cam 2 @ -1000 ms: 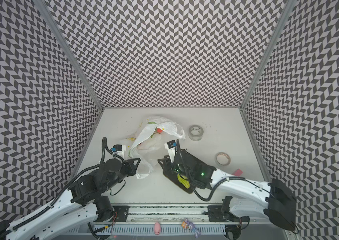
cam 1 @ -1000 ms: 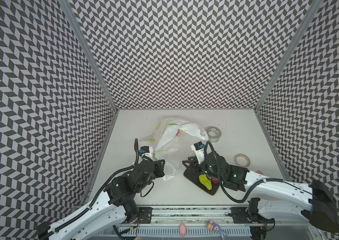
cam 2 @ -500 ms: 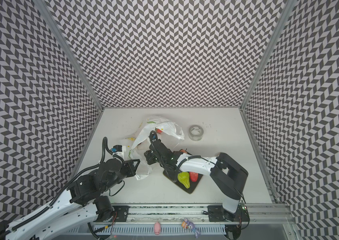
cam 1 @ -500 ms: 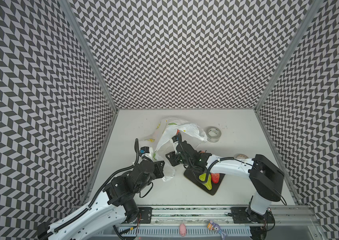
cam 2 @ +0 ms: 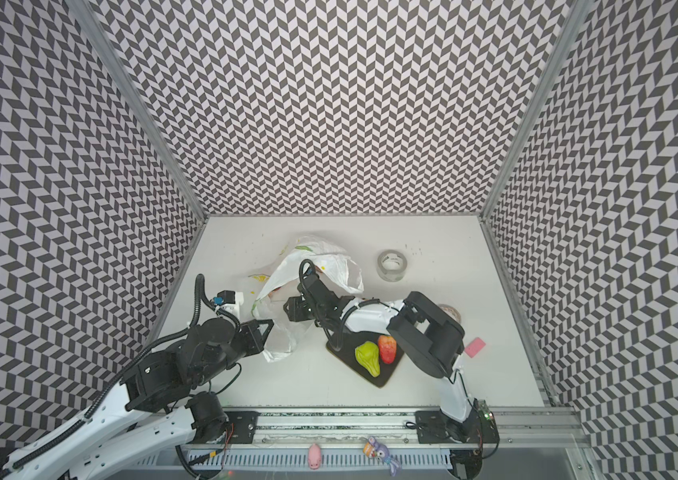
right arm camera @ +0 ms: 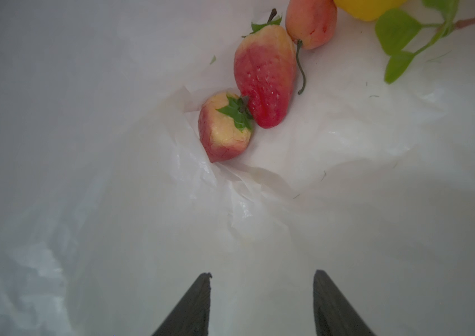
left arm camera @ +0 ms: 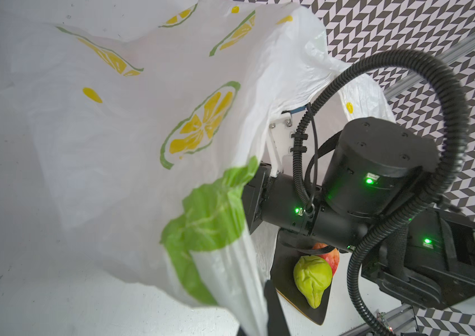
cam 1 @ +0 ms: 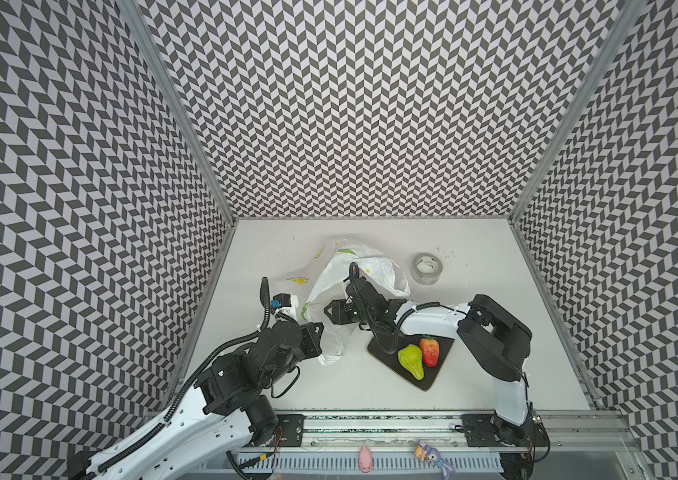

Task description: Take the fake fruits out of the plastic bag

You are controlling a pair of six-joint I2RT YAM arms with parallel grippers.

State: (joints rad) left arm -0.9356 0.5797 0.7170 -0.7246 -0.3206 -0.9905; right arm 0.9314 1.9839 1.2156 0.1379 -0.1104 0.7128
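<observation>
Plastic bag (cam 1: 378, 270) sits mid-table, its edge clenched in the left gripper (cam 1: 317, 337). The right gripper (right arm camera: 262, 273) is inside, jaws apart and empty. Loose film could get pinched along with the strawberries (right arm camera: 264, 78) deep inside, dragging the bag.

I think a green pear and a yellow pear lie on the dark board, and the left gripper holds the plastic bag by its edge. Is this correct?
Not quite. Beside the green pear on the dark board lies a red strawberry, not a yellow pear; both top views show it. The left gripper does hold the plastic bag by its edge.
</observation>
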